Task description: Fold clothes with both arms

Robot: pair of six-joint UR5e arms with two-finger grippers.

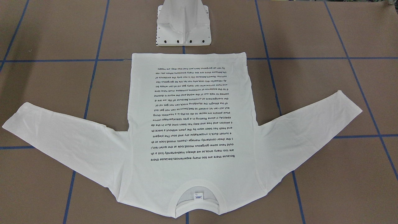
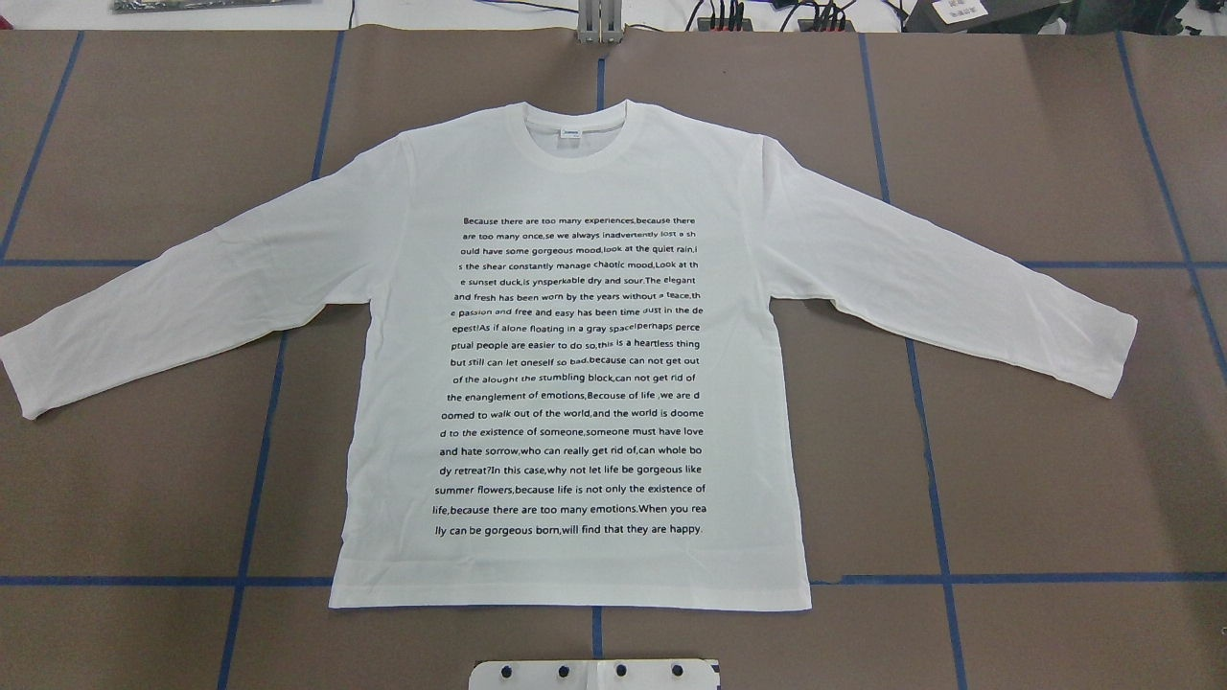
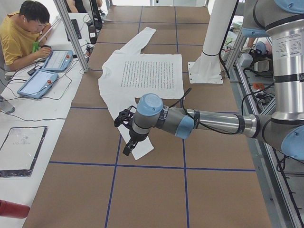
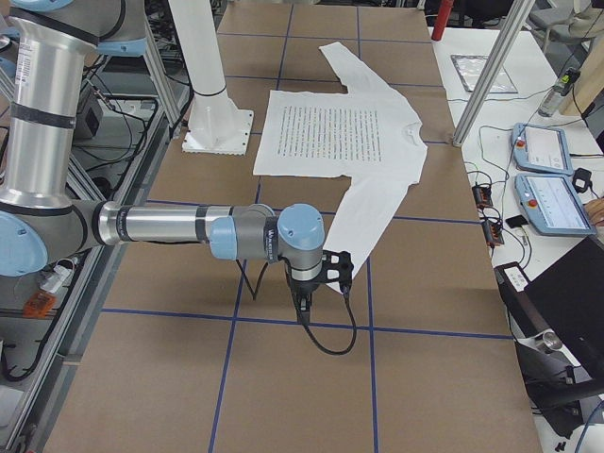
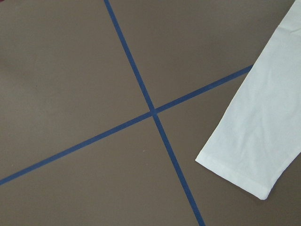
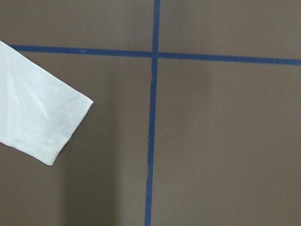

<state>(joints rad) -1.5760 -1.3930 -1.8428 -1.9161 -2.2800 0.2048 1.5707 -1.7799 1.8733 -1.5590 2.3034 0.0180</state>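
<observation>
- The white shirt lies flat and print-up in the middle of the brown tabletop, with its sleeves spread and no fold made yet.
- The left end effector and the right end effector each hover near a cuff; I cannot tell how far they are open.
- Next, I judge, each must descend and pinch thin, limp cloth.

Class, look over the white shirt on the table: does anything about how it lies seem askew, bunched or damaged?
Nothing stands out. The T-shirt lies flat and print-up on the table, both sleeves spread outward, hem straight; only faint creases show.
</observation>
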